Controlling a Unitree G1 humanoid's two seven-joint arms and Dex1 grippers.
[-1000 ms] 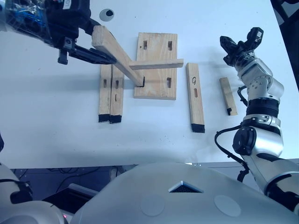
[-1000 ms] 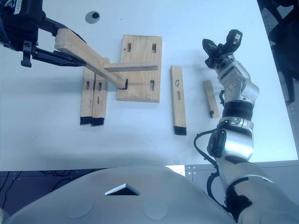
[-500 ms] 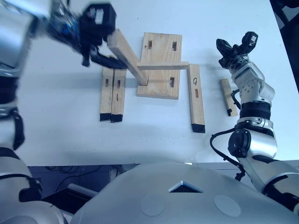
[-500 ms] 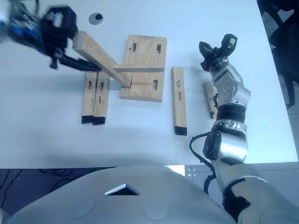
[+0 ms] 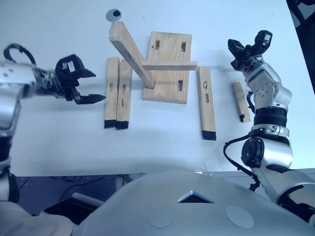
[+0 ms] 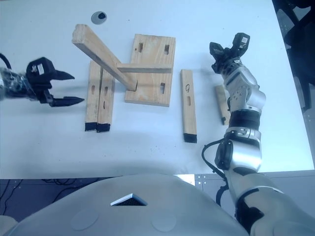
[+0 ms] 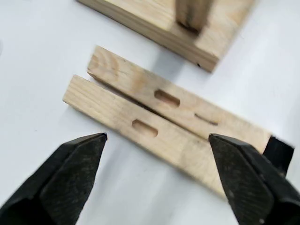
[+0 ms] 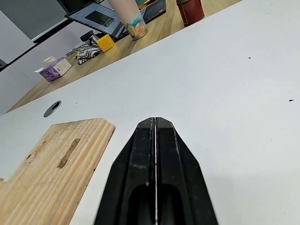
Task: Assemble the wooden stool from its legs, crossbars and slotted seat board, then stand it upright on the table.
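The slotted seat board (image 5: 169,45) lies flat on the white table. One leg (image 5: 129,51) stands tilted in a near slot, and a crossbar (image 5: 171,65) juts from it to the right. Two more legs (image 5: 112,93) (image 7: 140,126) lie side by side left of the board. My left gripper (image 5: 96,86) (image 7: 157,136) hovers open just left of these, holding nothing. Right of the board lie a marked leg (image 5: 205,101) and a short crossbar (image 5: 239,101). Beyond that crossbar my right gripper (image 5: 232,45) (image 8: 154,123) is raised, shut and empty.
A round cable hole (image 5: 114,14) sits in the table behind the tilted leg's top. The table's near edge (image 5: 147,169) runs across in front of me. Beyond its far edge stands a wooden desk (image 8: 140,42) with small items.
My left gripper has let go of the tilted leg and drawn back left and toward me, now open. The leg stays leaning in its slot. The right arm has hardly moved.
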